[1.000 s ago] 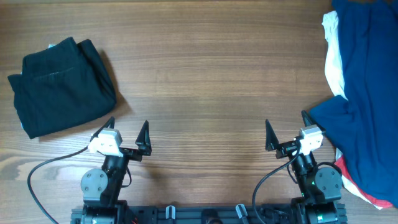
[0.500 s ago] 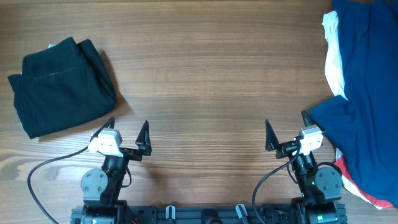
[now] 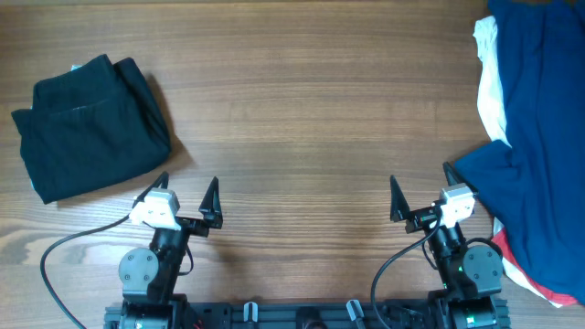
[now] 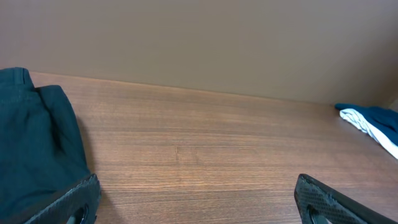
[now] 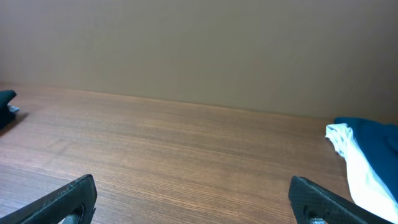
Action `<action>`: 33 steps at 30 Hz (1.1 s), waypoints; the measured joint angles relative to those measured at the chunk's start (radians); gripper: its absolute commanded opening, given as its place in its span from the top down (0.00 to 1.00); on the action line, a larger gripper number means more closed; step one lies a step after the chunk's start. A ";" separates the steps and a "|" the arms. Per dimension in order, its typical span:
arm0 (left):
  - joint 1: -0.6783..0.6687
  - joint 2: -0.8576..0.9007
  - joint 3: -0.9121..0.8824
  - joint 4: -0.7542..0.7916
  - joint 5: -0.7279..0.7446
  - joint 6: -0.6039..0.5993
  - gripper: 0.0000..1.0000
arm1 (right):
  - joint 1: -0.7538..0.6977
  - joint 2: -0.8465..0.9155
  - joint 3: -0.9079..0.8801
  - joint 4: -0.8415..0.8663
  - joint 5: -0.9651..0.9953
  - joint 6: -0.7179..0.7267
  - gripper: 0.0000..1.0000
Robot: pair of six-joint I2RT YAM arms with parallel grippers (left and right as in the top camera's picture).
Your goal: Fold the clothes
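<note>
A folded black garment [image 3: 90, 123] lies at the table's left; in the left wrist view it is the dark cloth [image 4: 34, 155] at the left edge. At the right edge a large royal-blue shirt [image 3: 539, 137] is spread loosely over a white garment [image 3: 490, 87] and a red one [image 3: 548, 291]. Blue and white cloth [image 5: 364, 162] shows at the right of the right wrist view. My left gripper [image 3: 186, 189] stands open near the front edge, just below the black garment, holding nothing. My right gripper [image 3: 420, 190] is open too, its right finger beside the blue shirt's edge.
Bare wooden table [image 3: 311, 119] stretches between the two piles. A black cable [image 3: 69, 247] loops at the front left beside the left arm's base. A plain brown wall [image 4: 199, 43] stands behind the table's far edge.
</note>
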 measured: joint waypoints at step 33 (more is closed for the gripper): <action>0.000 0.049 0.159 -0.169 0.013 -0.098 0.00 | 0.000 0.076 0.168 -0.191 0.055 0.088 0.00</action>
